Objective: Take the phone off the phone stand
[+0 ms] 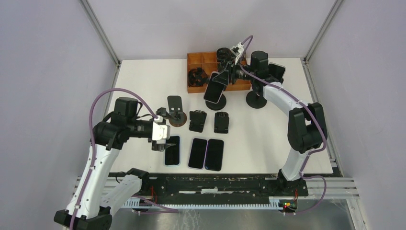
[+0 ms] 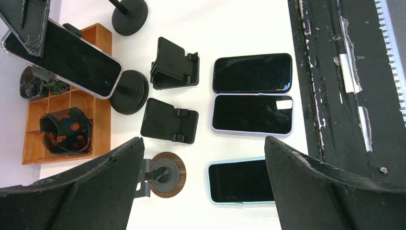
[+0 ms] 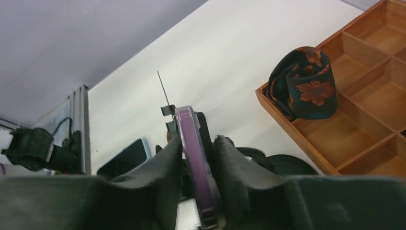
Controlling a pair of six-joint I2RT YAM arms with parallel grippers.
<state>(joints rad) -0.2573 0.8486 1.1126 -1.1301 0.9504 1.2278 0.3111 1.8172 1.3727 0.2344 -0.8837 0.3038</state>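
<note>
The phone [image 1: 215,90], dark-screened in a clear purple-edged case, leans on a black round-based phone stand [image 1: 216,104] at the back of the table. My right gripper [image 1: 224,76] comes at its upper end from the right. In the right wrist view its fingers [image 3: 167,153] press against both sides of the phone [image 3: 190,136], with the stand's back plate caught in between; the right gripper [image 3: 197,140] is shut on it. The left wrist view shows the phone [image 2: 67,57] still tilted on the stand [image 2: 129,91]. My left gripper [image 1: 162,143] hovers open over a blue-cased phone [image 2: 239,181].
Three phones [image 1: 197,153] lie flat near the front edge. Two small black folding stands [image 1: 197,120] and a wood-ringed round stand [image 1: 176,117] sit mid-table. A wooden divided tray [image 1: 201,61] with rolled ties stands at the back, and another round-based stand [image 1: 257,99] beside it.
</note>
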